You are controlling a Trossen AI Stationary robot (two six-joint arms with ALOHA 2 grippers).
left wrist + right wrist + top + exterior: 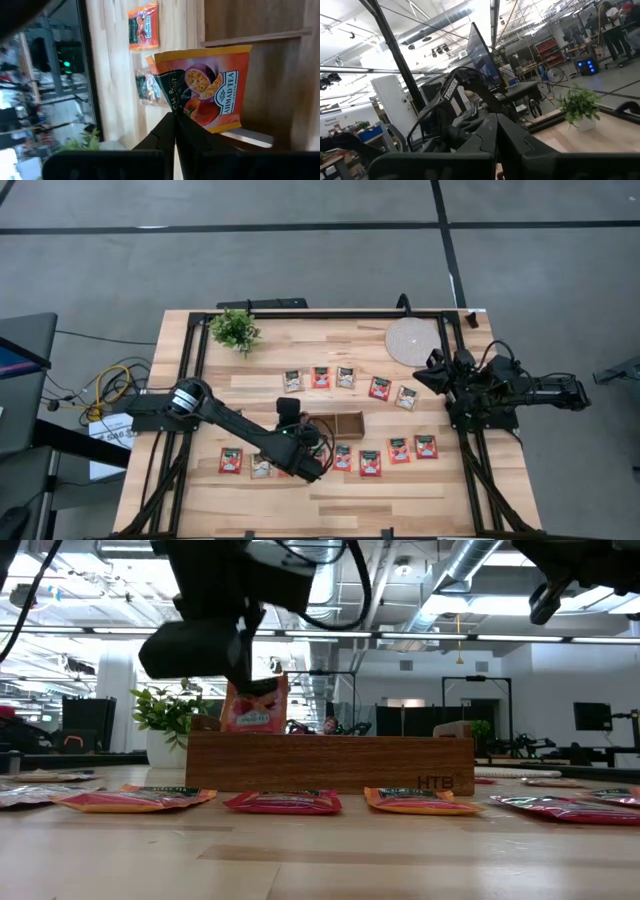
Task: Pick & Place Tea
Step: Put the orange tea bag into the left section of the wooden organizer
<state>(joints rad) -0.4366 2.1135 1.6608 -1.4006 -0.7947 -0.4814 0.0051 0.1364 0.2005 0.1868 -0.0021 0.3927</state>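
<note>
My left gripper is shut on a red-orange tea sachet over the left end of the brown wooden tray. In the low view the sachet stands above the tray's front wall. More tea sachets lie flat on the table in a far row and a near row. At the table's right edge my right gripper is shut on nothing and raised off the table. My left gripper pinches the sachet by one edge, near a corner, between its two fingertips. The fingers slant down toward the far side. The sachet stands nearly upright beyond the fingers, and its lower edge is behind the tray's wall; whether it touches the tray I cannot tell.
A small potted plant stands at the far left and a round pale mat lies at the far right. A black frame runs around the table top. Bare wood shows between the sachet rows and near the front edge.
</note>
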